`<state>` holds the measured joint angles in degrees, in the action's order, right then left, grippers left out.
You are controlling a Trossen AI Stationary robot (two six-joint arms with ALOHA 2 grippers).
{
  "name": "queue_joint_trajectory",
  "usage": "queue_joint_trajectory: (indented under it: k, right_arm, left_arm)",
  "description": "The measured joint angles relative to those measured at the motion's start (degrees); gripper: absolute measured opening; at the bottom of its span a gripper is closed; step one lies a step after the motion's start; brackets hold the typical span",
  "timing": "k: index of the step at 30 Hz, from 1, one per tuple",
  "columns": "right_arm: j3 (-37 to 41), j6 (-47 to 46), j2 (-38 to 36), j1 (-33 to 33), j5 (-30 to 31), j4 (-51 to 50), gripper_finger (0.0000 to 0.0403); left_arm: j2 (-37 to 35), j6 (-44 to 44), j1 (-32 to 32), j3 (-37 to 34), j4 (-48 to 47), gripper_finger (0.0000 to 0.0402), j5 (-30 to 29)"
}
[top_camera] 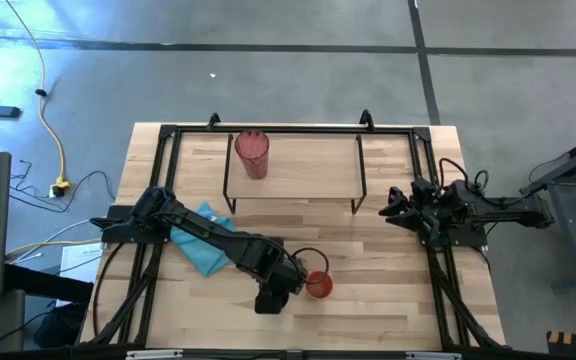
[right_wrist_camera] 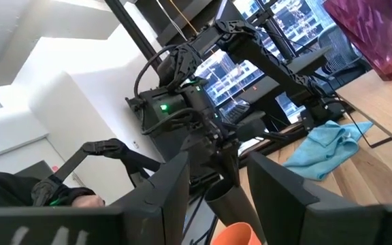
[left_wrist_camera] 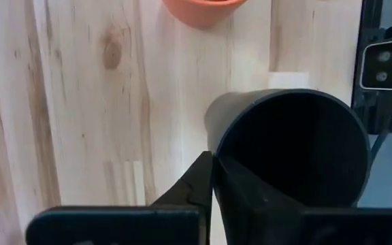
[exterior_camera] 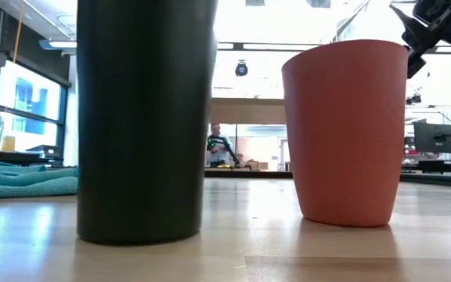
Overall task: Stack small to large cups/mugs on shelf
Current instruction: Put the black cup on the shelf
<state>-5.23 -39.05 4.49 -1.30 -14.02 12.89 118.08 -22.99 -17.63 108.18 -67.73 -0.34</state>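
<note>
The black cup (exterior_camera: 143,117) stands upright on its base near the table's front edge, and my left gripper (left_wrist_camera: 213,163) is shut on its rim from above. Just to its right the short red-orange cup (top_camera: 318,285) stands on its base, untouched. The pink-red tumbler (top_camera: 252,153) stands upright on the left part of the shelf (top_camera: 308,175) at the far side. My right gripper (right_wrist_camera: 216,170) stays open at the table's right edge, holding nothing. My left gripper has the black cup's wall at the rim (left_wrist_camera: 214,151) between its fingers, one finger (left_wrist_camera: 192,190) outside and the other (left_wrist_camera: 250,204) inside the cup. The fingers come from above, pointing steeply down. The cup stands upright with its base (exterior_camera: 139,231) on the table.
A teal cloth (top_camera: 203,248) lies on the table under my left arm, left of the cups. The shelf's top right of the tumbler is bare wood. A black frame (top_camera: 438,290) runs along the table's sides. A person (exterior_camera: 218,145) shows far off in the room.
</note>
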Motion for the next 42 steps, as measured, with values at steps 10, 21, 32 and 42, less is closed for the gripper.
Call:
queue_joint_trajectory:
  k: [10, 21, 32, 42]
  right_arm:
    - [0.0, 1.8, 0.0, 0.0, 0.5, -0.2, 0.0142]
    - [0.0, 2.0, 0.0, 0.0, 0.8, -0.2, 0.0142]
    - [0.0, 4.6, 0.9, 0.0, 2.0, -0.9, 0.0142]
    - [0.0, 4.5, 1.6, 0.0, 2.6, -1.5, 0.0142]
  left_arm:
    - [-0.5, 0.8, 2.0, 5.8, -8.5, 0.0001, -1.1]
    - [-0.5, 5.6, 8.1, 23.4, -19.3, 0.0000, -2.4]
    - [-2.8, 8.3, 16.9, 26.8, -21.5, 0.0000, -3.6]
    - [-2.9, 13.2, 21.9, 26.8, -17.8, 0.0000, -5.2]
